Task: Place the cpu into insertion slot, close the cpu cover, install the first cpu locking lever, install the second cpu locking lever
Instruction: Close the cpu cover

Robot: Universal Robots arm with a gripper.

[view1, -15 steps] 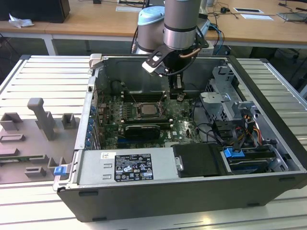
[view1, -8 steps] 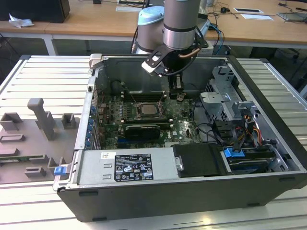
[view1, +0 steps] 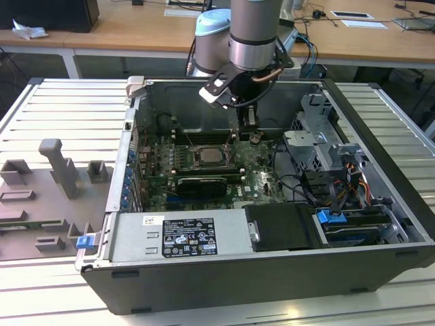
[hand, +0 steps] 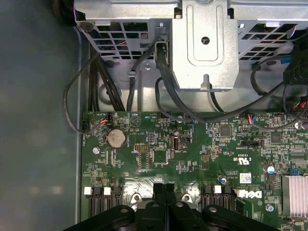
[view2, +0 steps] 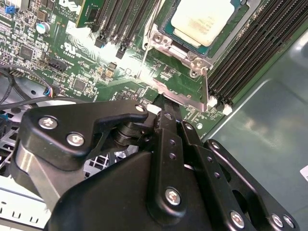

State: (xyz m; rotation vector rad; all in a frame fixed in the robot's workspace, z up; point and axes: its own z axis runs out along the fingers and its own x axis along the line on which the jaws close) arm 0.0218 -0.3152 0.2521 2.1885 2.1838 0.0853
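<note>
- Wooden desks run across the top of the exterior view; below them a ribbed metal worktop (view1: 41, 102) carries an open computer case (view1: 272, 272) with a green motherboard (hand: 144, 159) inside.
- My gripper (view1: 249, 132) hangs inside the case, low over the board. In both wrist views the jaws are pressed together with nothing between them.
- I see the cpu (view2: 202, 19) lying flat in the insertion slot (view1: 207, 157), its pale metal top facing up.
- I judge the cpu cover (view2: 185, 55) to be still open, its silvery frame raised at the side of the socket.
- A thin wire locking lever (view2: 146, 53) runs along one side of the socket. I can't tell whether it is latched.
- The relation that matters: the socket lies toward the exterior view's left of the jaws and slightly lower in frame, close by. In the second wrist view the fingertips sit just beside the frame's near edge, possibly touching it.
</note>
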